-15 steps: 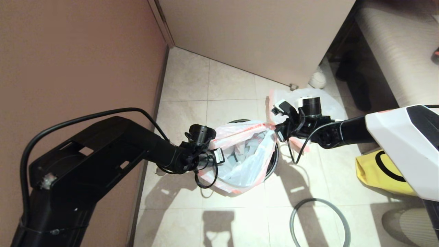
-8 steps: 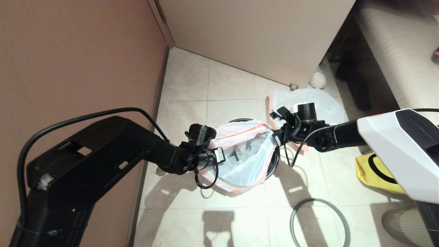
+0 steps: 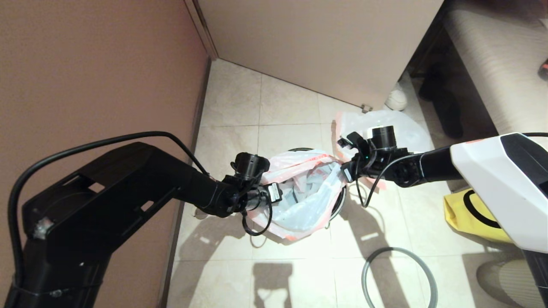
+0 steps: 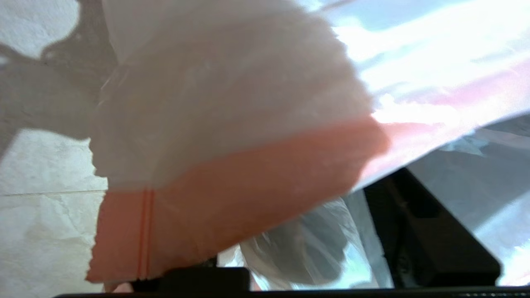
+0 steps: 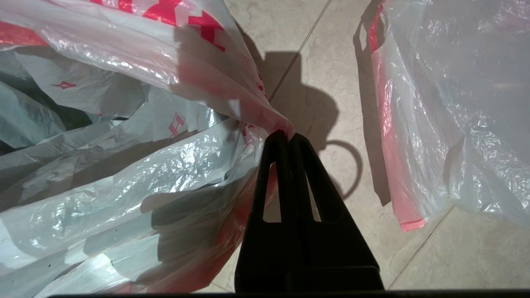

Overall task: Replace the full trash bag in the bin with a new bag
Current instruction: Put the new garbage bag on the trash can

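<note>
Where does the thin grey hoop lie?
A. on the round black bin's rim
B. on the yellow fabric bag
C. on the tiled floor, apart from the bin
C: the thin grey hoop lies flat on the tiles, clear of the round black bin.

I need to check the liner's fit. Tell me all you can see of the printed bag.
The new bag is thin, crinkled, translucent white plastic with a pink hem and red print. It drapes open over the bin, mouth upward. The right gripper pinches its hem, shut. The left gripper sits at the opposite edge, hem film across its camera.
</note>
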Motion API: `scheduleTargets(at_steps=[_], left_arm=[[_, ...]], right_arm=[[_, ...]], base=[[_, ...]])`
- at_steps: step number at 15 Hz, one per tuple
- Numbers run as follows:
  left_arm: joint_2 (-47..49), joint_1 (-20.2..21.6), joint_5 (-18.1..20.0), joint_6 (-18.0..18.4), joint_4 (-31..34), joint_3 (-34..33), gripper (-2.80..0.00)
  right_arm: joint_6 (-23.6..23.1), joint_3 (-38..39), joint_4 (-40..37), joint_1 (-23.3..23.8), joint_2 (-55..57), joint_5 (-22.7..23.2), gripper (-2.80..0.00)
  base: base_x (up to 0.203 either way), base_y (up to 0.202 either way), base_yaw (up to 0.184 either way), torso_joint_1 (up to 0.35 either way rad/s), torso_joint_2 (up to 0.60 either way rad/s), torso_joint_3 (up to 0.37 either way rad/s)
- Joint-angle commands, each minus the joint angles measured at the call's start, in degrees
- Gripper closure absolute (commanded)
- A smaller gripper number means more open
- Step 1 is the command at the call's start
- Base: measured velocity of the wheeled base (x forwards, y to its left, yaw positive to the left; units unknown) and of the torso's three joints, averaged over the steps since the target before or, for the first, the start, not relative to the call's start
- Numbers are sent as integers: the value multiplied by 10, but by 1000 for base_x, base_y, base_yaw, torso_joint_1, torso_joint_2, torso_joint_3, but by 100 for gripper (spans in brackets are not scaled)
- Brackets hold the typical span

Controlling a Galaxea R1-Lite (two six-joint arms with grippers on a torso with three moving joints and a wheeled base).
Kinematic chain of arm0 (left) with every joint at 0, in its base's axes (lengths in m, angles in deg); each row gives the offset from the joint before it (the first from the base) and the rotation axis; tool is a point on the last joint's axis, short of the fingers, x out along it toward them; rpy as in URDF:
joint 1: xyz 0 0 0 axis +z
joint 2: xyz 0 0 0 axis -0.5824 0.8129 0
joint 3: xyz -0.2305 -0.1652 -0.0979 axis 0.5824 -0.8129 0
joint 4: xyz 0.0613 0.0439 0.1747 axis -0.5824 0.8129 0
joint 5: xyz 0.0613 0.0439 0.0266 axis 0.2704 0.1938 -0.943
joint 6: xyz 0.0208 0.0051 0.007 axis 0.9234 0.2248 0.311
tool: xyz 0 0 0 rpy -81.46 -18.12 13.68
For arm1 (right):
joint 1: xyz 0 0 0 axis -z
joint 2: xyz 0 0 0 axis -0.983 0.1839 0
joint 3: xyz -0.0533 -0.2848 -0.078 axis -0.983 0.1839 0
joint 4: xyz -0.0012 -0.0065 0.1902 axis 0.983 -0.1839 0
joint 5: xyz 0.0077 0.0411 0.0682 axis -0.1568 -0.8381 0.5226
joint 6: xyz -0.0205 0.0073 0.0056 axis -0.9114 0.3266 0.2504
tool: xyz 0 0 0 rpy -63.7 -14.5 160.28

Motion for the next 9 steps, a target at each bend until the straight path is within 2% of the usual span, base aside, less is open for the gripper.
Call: scheduleTargets(at_steps=[1,4,9], left_arm=[[-27,-3,-1,25,-2,-23,-280],[-54,-4,-4,40,-4,-36,-280],[-26,22,-28,43,-16,-15,-280]], right_arm=[[-1,1,0,-2,-6,0,0],[-1,10,0,-3,-2,0,0],[-1,1,3,1,1,0,0]], base=[[0,0,0,0,0,0],[0,0,0,0,0,0],[0,0,0,0,0,0]])
